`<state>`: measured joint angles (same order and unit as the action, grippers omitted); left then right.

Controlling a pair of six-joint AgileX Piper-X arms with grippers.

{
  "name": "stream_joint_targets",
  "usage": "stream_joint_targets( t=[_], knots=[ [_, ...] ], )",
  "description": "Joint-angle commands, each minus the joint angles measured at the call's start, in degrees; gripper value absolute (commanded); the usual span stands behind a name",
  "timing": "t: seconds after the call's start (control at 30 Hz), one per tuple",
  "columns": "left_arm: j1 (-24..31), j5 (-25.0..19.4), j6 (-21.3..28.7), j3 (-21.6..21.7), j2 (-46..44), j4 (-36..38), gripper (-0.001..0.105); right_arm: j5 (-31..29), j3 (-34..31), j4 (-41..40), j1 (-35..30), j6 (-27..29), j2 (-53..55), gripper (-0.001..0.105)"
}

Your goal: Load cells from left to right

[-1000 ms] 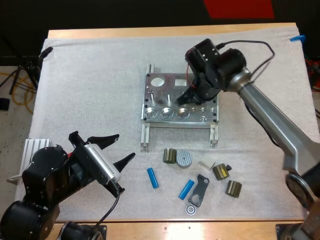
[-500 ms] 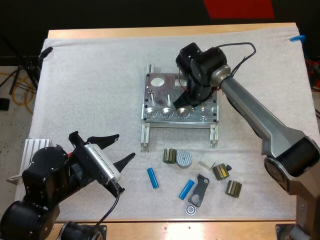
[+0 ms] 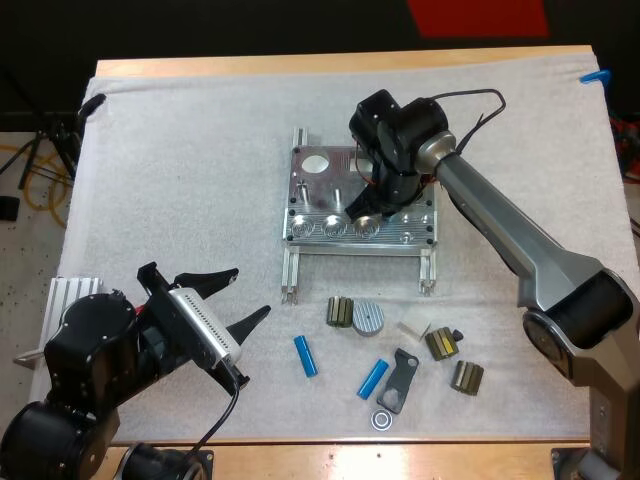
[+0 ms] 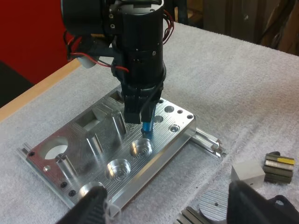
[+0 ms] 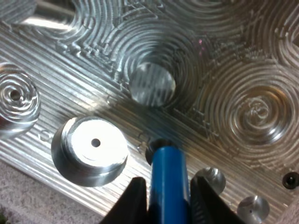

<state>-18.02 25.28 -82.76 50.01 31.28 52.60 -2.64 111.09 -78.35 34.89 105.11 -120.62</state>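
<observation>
A metal fixture (image 3: 318, 190) lies mid-mat with a row of round pockets along its near edge. My right gripper (image 3: 363, 206) hangs over that row, shut on a blue cylinder (image 4: 147, 127) held upright. The cylinder's lower tip (image 5: 161, 151) is just above the fixture (image 5: 219, 60), beside a round pocket (image 5: 91, 149) and not inside it. Two more blue cylinders (image 3: 305, 355) (image 3: 374, 379) lie on the mat nearer to me. My left gripper (image 3: 248, 292) hovers high at the near left, fingers (image 4: 91, 210) spread wide with nothing between them.
Near the mat's front lie small dark parts (image 3: 340, 312) (image 3: 441, 344) (image 3: 466, 377), a grey disc (image 3: 368, 318), a white block (image 3: 411, 329), a black bracket (image 3: 398, 380) and a small ring (image 3: 381, 419). A ribbed metal block (image 3: 72, 292) sits at the left edge.
My right gripper has come down towards the fixture with the blue cylinder, settling over the pocket row. The left arm has not moved.
</observation>
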Motion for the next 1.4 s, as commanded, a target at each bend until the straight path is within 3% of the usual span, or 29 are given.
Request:
stream_joint_targets(
  t=[0.0,0.33,1.37],
  knots=[
    [-0.3,0.7,-0.5,0.3,-0.1,-0.2,0.054,0.8,0.5,0.3,0.0,0.5,-0.3,0.000],
    [-0.3,0.7,-0.5,0.3,-0.1,-0.2,0.054,2.2,0.5,0.4,0.0,0.5,-0.6,0.000],
    [-0.3,0.7,-0.5,0.3,-0.1,-0.2,0.054,-2.7,0.5,3.4,0.0,-1.0,-1.5,0.000]
  ],
)
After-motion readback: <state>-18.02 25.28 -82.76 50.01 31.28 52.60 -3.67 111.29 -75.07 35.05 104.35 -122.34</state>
